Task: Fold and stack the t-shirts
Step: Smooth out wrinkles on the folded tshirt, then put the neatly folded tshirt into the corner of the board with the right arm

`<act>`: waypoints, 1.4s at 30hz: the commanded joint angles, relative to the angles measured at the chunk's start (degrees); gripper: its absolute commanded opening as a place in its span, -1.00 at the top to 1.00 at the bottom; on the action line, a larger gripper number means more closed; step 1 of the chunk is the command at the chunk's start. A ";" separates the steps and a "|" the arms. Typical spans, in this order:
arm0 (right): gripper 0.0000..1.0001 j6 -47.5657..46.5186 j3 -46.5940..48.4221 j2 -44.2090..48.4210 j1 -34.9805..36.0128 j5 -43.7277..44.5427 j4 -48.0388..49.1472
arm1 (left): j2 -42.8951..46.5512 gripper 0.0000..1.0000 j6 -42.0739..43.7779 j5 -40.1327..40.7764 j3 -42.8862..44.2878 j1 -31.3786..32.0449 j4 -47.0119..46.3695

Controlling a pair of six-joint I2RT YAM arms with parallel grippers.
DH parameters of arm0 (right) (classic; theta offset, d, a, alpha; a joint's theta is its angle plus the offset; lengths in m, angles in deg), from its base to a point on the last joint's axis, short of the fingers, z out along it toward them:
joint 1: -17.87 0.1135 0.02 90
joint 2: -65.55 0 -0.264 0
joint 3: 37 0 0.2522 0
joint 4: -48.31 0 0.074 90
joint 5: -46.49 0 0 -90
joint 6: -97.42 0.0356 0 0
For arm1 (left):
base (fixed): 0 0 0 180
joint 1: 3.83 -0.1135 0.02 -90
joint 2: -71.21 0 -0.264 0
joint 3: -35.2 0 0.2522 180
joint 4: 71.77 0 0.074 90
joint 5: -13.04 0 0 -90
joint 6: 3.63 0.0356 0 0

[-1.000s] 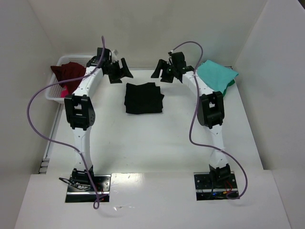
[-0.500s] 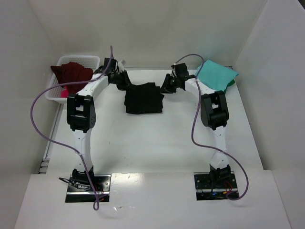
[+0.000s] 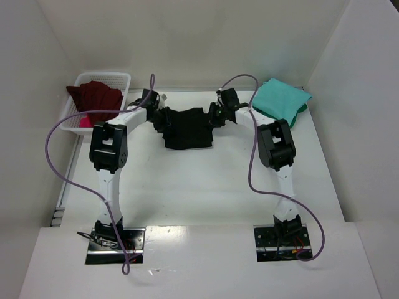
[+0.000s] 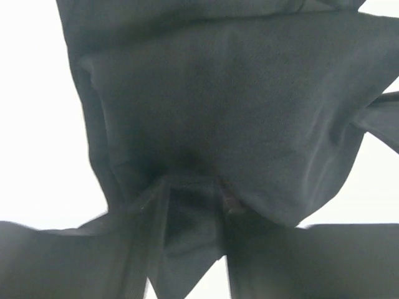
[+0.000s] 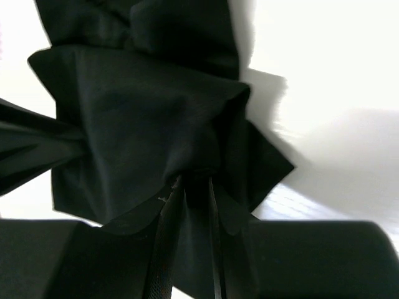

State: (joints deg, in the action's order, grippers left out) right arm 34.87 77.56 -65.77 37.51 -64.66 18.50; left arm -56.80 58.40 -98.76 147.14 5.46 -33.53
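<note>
Both hands (image 4: 193, 187) (image 5: 194, 179) on black t-shirt (image 3: 187, 132)

One high fixed view, two wrist close-ups.
The top camera looks down from above and behind the arm bases (image 3: 115, 240) over the whole white tabletop (image 3: 206, 187). The wrist cameras look along the left pincer (image 4: 193, 205) and right pincer (image 5: 194, 187), very near the folded black cloth t-shirt (image 3: 187, 131), which fills both frames and is what all three views share.
</note>
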 commanded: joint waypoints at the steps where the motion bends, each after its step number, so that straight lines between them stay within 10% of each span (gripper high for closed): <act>1: 0.44 -2.57 1.24 4.91 -0.12 4.10 1.30 | 3.05 -0.12 3.33 2.13 4.39 -0.64 -0.04; 5: 0.30 -3.10 1.78 8.54 -1.35 8.24 -1.07 | 7.90 -0.48 4.61 3.69 4.66 -2.52 0.92; 14: -0.89 -4.16 -6.44 15.04 -1.35 8.85 -0.43 | 18.25 -0.97 5.73 4.57 -4.90 -1.91 1.36; 42: -0.80 -2.81 -2.59 -2.27 -0.66 -2.33 2.05 | 33.96 -1.00 6.78 1.59 -16.62 -1.91 2.85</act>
State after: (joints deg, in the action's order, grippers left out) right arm 32.07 73.35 -64.29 36.18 -68.16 21.15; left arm -23.57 63.91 -96.40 130.80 3.53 -29.71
